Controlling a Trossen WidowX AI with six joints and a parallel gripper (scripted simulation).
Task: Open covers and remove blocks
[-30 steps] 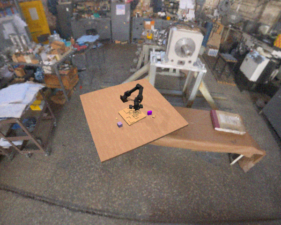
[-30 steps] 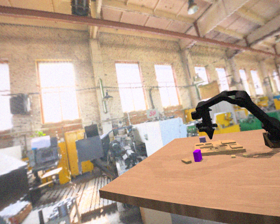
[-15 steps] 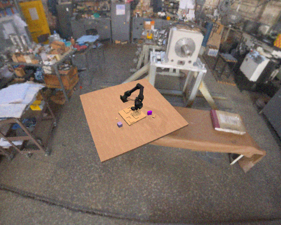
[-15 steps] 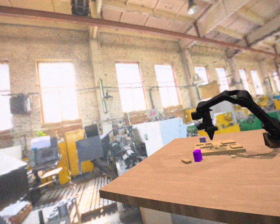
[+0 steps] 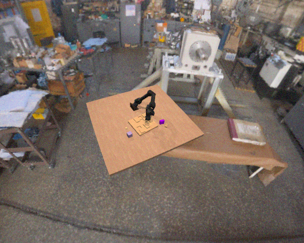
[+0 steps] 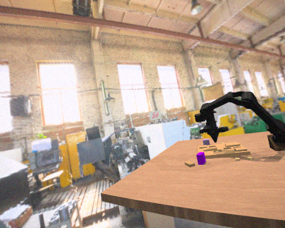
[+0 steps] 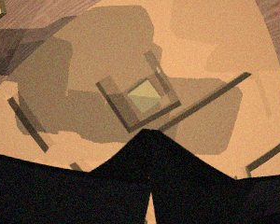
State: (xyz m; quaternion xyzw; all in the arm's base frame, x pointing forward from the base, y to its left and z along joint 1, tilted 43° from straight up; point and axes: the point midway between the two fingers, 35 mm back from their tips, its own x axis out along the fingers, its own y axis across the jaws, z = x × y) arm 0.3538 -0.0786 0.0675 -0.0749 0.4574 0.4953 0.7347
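The claw point(image 5: 147, 119) point(image 6: 215, 141) point(image 7: 149, 137), fingers together, hovers over the board point(image 5: 139, 131) point(image 6: 232, 154) point(image 7: 196, 56), seemingly near a well point(image 7: 113, 106) holding a yellowish piece point(image 7: 145, 95)

My arm point(image 5: 152, 100) point(image 6: 262, 114) is matte black from foot to tip, with long, slim links and chunkier joints. A flat, angular base point(image 5: 133, 107) point(image 6: 272, 146) carries it, at three o'clock in the exterior view. My end effector point(image 5: 147, 119) point(image 6: 215, 141) point(image 7: 149, 137) is black too, its two broad fingers tapering to a blunt wedge; at six o'clock in the wrist view, a thin slit parts them.
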